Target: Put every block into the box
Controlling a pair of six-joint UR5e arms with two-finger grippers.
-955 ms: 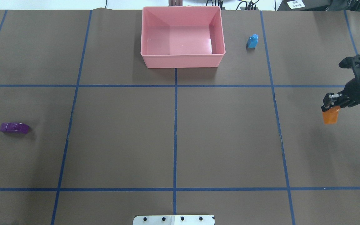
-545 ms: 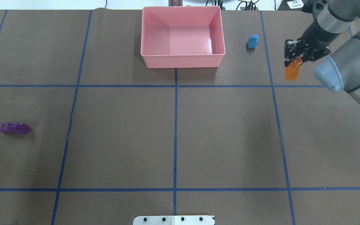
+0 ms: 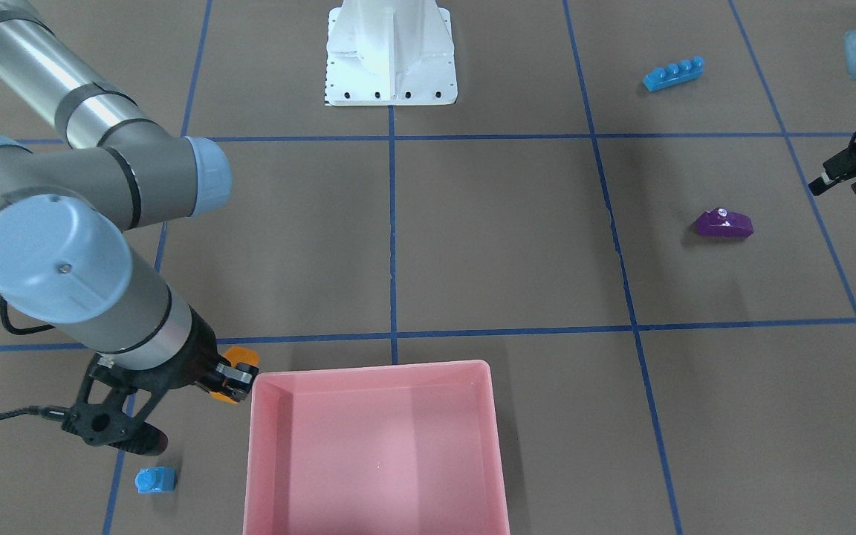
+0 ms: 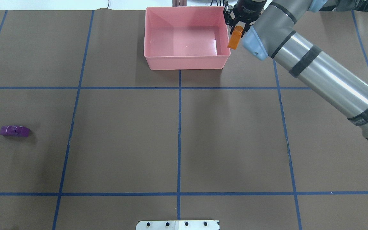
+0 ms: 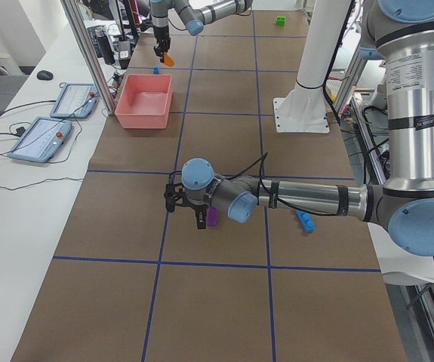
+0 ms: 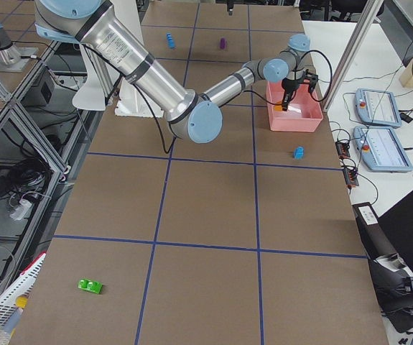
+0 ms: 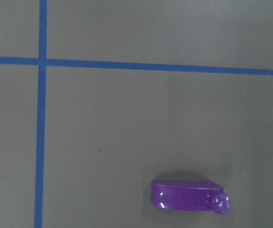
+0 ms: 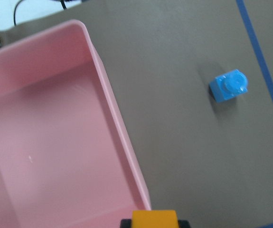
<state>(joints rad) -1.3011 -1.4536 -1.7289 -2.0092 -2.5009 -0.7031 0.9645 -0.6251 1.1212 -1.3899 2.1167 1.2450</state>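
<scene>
My right gripper [image 4: 237,25] is shut on the orange sloped block [image 4: 234,39] and holds it above the table, just outside the right wall of the pink box [image 4: 185,62]. In the front-facing view the orange block [image 3: 239,371] sits by the box's far-left corner. The small blue block [image 3: 154,481] stands on the table right of the box; the arm hides it in the overhead view. The purple block [image 4: 14,131] lies far left. My left gripper [image 3: 838,178] hovers near it, open and empty. The long blue block [image 3: 673,73] and the green block [image 6: 90,286] lie apart.
The box holds no blocks. The white robot base [image 3: 391,52] stands at the table's near middle edge. My right arm [image 4: 315,67] stretches diagonally over the right half of the table. Blue tape lines [image 4: 179,134] grid the brown surface.
My right arm has swung left and away from the robot with the orange block, from the table's right edge to the box's right wall. The purple block has not moved.
</scene>
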